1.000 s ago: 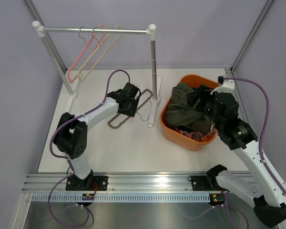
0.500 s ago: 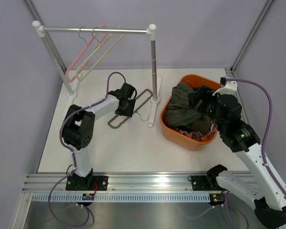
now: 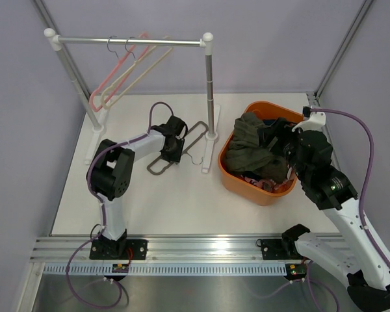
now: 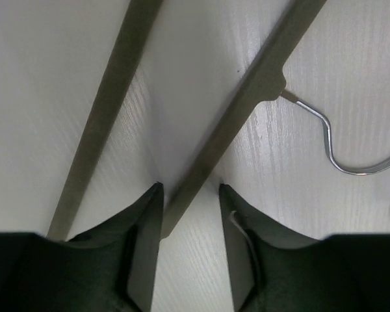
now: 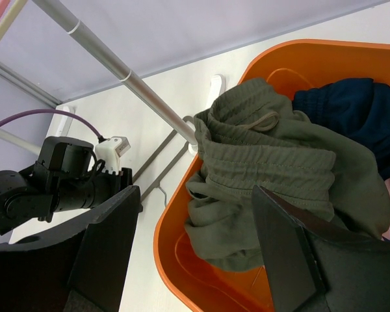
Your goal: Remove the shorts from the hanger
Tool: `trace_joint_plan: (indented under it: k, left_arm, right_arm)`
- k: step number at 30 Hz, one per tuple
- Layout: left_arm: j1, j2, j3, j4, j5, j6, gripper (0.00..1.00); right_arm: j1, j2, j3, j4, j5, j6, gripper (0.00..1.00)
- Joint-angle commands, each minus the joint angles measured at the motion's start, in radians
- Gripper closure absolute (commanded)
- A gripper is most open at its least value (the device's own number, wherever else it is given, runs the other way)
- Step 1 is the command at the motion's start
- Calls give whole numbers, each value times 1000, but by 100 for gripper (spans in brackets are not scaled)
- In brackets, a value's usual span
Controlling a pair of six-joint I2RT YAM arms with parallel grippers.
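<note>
Three shorts (image 5: 273, 162) fill the basket (image 3: 239, 185) at frame right, so we reckon it's not done; left fingers (image 4: 143, 221) half-open astride the bare hanger (image 4: 249, 97), right fingers (image 5: 110, 240) wide, empty

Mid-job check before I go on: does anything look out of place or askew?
The grey hanger lies flat on the table beside the rack's post rather than on the rail, with the left pincer straddling one bar, jaws open. The olive shorts drape onto the orange bin at its rim. Nothing looks spilled or damaged.
</note>
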Motion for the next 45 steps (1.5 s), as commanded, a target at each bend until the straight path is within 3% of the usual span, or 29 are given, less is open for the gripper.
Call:
trace_joint_plan:
  k: [1,7,13,26,37,41,45]
  left_arm:
    - [-3,31,14,-1,15,-11,63]
    - [-3,63,44,-35,35,-8,87]
    - [-3,19,40,-30,60,-25,100]
    - [6,-224,12,2,185,-80,100]
    - [60,-303,-17,37,287,-108,100]
    - [68,-310,-20,45,308,-111,100]
    - [69,-311,-12,42,311,-110,100]
  right_arm:
    - [-4,-11,2,6,4,-11,22]
    - [-4,-25,-1,3,8,-14,22]
    - [-4,-27,0,0,10,-17,22]
    - [-4,-25,-1,5,2,-10,22]
    - [-4,-20,-6,6,-15,-7,22]
    - [-4,22,12,6,-97,-11,16]
    - [-2,124,66,13,-275,-16,16]
